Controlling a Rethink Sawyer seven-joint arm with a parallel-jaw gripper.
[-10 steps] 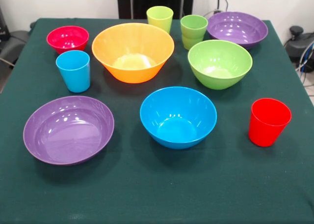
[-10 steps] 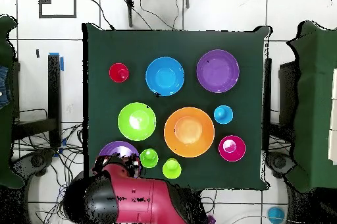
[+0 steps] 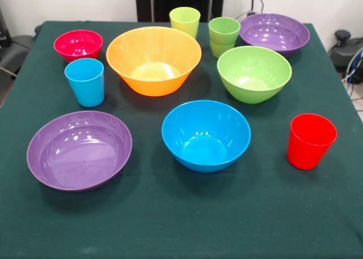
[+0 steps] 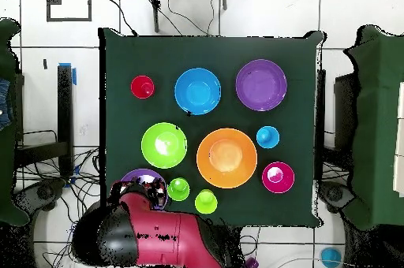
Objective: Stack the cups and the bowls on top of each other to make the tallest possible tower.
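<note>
All the pieces stand apart on the green cloth, and no tower shows. The bowls are a large orange bowl point(image 3: 153, 59), a blue bowl point(image 3: 206, 134), a green bowl point(image 3: 254, 72), a small red bowl point(image 3: 78, 43), a near purple bowl point(image 3: 79, 149) and a far purple bowl point(image 3: 274, 32). The cups are a sky blue cup point(image 3: 85, 81), a red cup point(image 3: 310, 140), a yellow-green cup point(image 3: 185, 22) and a green cup point(image 3: 223, 35). The front view shows no gripper. In the overhead view the arm's dark end point(image 4: 132, 194) overlaps the far purple bowl point(image 4: 148, 176) at the table's edge.
The red and black arm point(image 4: 162, 240) reaches in over the table's bottom edge in the overhead view. The table point(image 4: 300, 60) has bare cloth along its front edge in the front view. Cables and chairs surround it.
The arm's bulk has shifted slightly in the overhead view. No cup or bowl has moved.
</note>
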